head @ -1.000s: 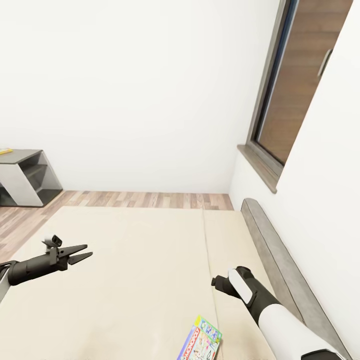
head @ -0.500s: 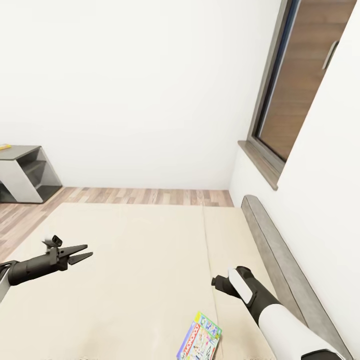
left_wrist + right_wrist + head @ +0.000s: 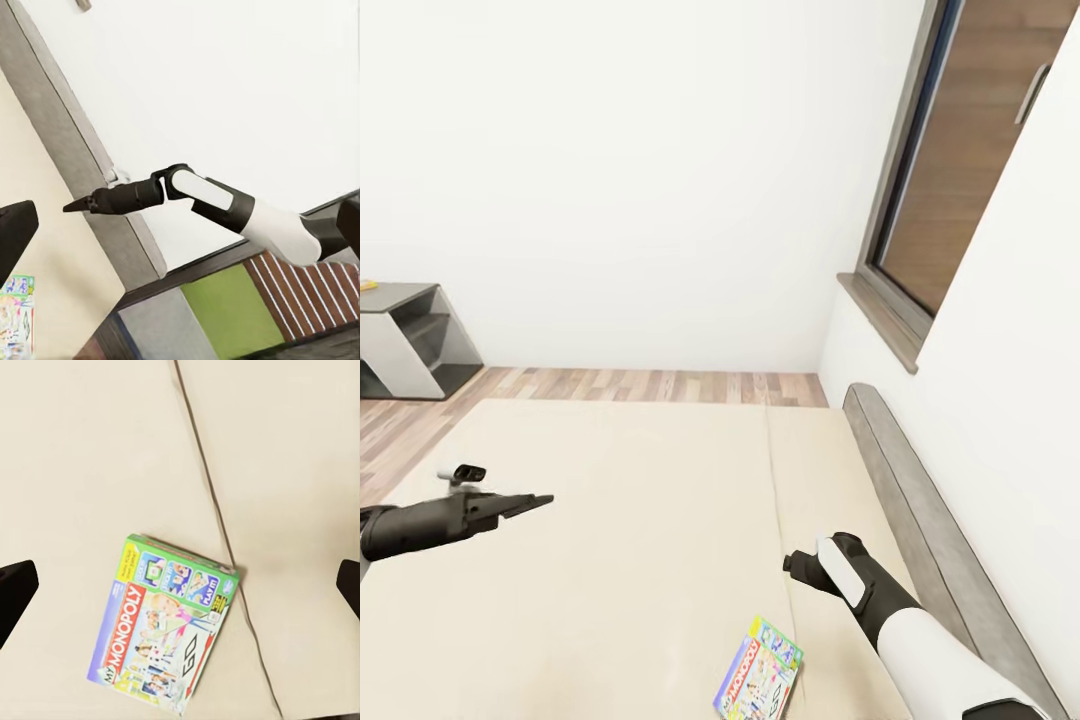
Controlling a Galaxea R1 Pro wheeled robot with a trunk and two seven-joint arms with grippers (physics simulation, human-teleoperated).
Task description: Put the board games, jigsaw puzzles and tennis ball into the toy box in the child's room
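Board game (image 3: 163,630) lies flat on the bed (image 3: 640,520), by the seam. Your right gripper (image 3: 180,585) hangs above it, fingers spread; left gripper (image 3: 525,503) is open too. Box probably light, stiff, slick: pinch across an edge.

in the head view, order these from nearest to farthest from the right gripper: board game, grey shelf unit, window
1. board game: on the bed, just below and left of the right gripper.
2. window: upper right, on the side wall.
3. grey shelf unit: far left, across the room.
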